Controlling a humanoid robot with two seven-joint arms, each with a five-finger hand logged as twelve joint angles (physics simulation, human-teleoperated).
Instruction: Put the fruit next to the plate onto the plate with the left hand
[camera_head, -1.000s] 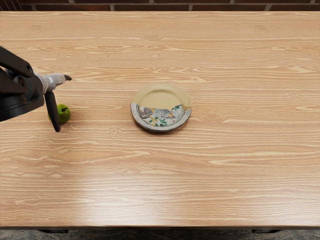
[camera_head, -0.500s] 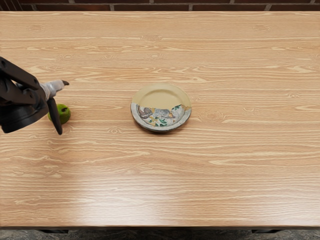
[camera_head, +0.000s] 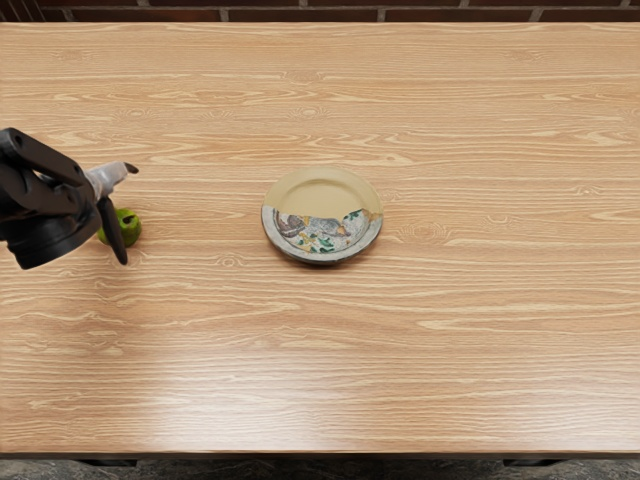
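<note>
A small green fruit (camera_head: 128, 226) lies on the wooden table at the left, well apart from the plate (camera_head: 322, 214), a round beige dish with a grey patterned front half near the table's middle. My left hand (camera_head: 108, 205) comes in from the left edge and covers the fruit's left side. One dark finger (camera_head: 113, 230) hangs down across the fruit and a grey finger (camera_head: 112, 174) points up and right above it. The fingers are spread and do not close on the fruit. The plate holds nothing.
The wooden table (camera_head: 400, 340) stretches wide to the right and front. A brick wall (camera_head: 320, 12) runs along its far edge.
The left hand has dropped slightly and drawn a little further right over the fruit, its dark finger shifting a bit. The fruit and plate have not moved.
</note>
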